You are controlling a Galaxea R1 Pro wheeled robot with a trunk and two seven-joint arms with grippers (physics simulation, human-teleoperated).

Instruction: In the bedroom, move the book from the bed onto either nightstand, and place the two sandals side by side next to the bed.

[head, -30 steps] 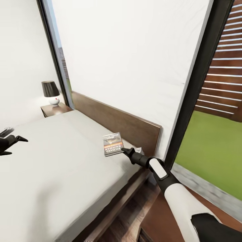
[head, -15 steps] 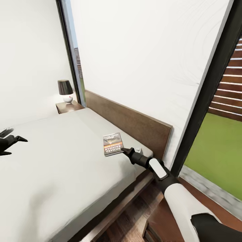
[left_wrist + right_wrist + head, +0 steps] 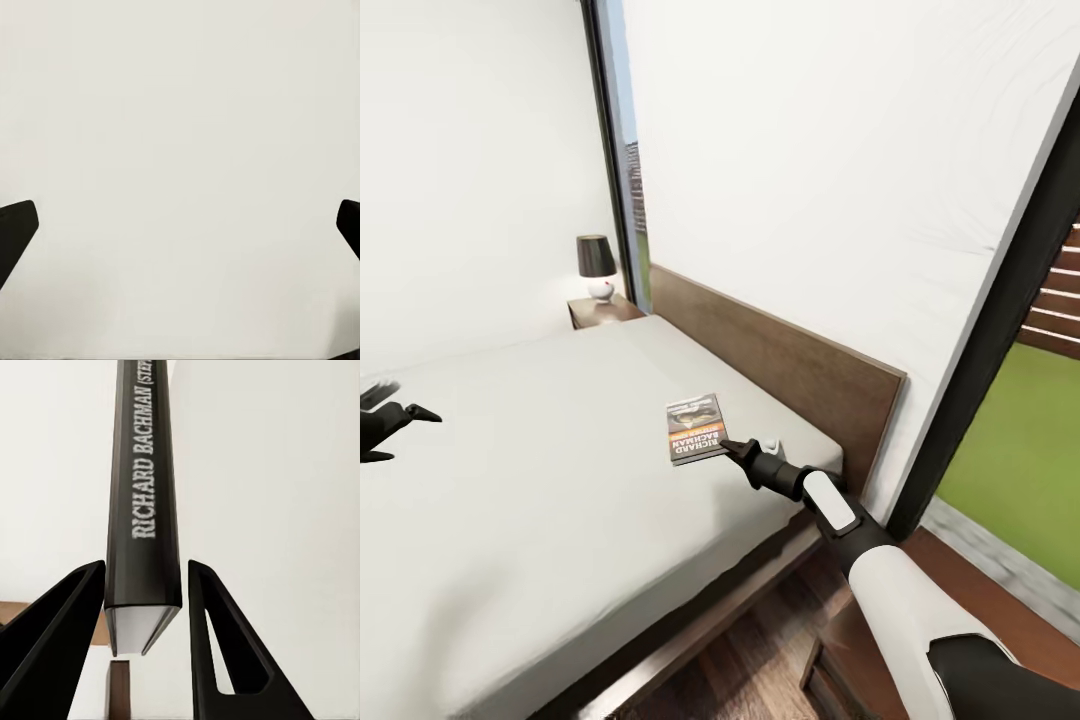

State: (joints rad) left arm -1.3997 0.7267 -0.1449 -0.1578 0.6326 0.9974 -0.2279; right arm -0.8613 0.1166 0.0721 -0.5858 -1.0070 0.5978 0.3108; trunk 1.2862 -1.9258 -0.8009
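The bed spreads its pale mattress below the headboard. A nightstand with a lamp stands at its far corner. The right gripper has its fingers clamped on the book, above the mattress. The left gripper has its fingers apart.

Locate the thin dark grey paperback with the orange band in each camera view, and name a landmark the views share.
Head view: dark grey paperback mid-frame, at the right gripper's tip, above the pale grey mattress.
Left wrist view: absent.
Right wrist view: spine between the black fingers.
Shared landmark: the mattress.
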